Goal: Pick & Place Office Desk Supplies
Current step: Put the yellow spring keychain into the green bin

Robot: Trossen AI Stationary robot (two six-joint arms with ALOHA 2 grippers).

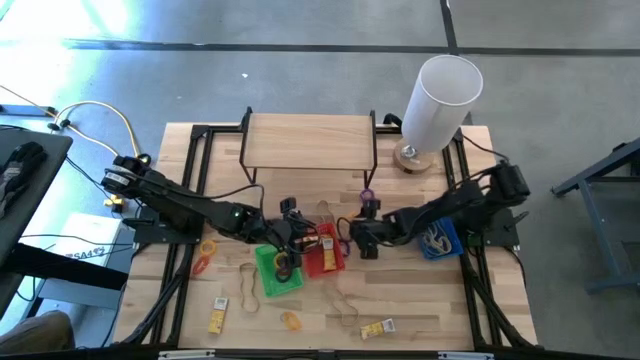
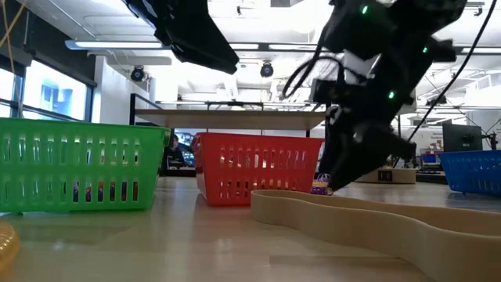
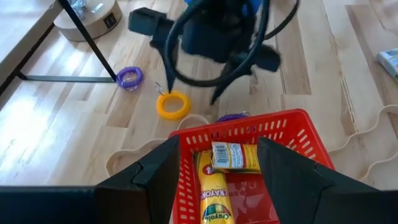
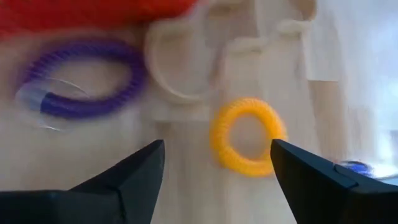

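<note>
Already some sorting looks done: the red basket (image 3: 245,162) holds a yellow crayon box (image 3: 214,199) and a small packet (image 3: 233,155), the green basket (image 1: 278,270) has something dark and round in it, and the blue basket (image 1: 440,240) holds a pale tangle I cannot name. By my reckoning much is left.

Both arms meet at the middle of the table. The right gripper (image 4: 214,180) hangs low with its fingers spread and empty, just over bare wood. Directly ahead of it, between the finger lines, lies a yellow coil ring (image 4: 247,137); a purple coil ring (image 4: 84,78) sits further ahead to one side, hard by the red basket's wall, and a tan rubber-band loop (image 4: 180,62) curls between them. The yellow ring looks like its next target.

The left gripper (image 3: 217,180) hovers over the red basket, fingers parted with nothing in them, the crayon box and packet right beneath.

Loose supplies well short of either gripper: a red-orange ring (image 1: 205,255), a second purple ring (image 1: 367,197), more tan loops (image 1: 245,285), and yellow-white packets (image 1: 377,328) near the front edge.

The surface is a pale slatted wooden table (image 1: 420,310) with a small raised wooden shelf (image 1: 310,140) and a tall white cylinder (image 1: 438,100) at the back. Beyond is a bright workshop with a grey floor, ceiling lights and benches.
</note>
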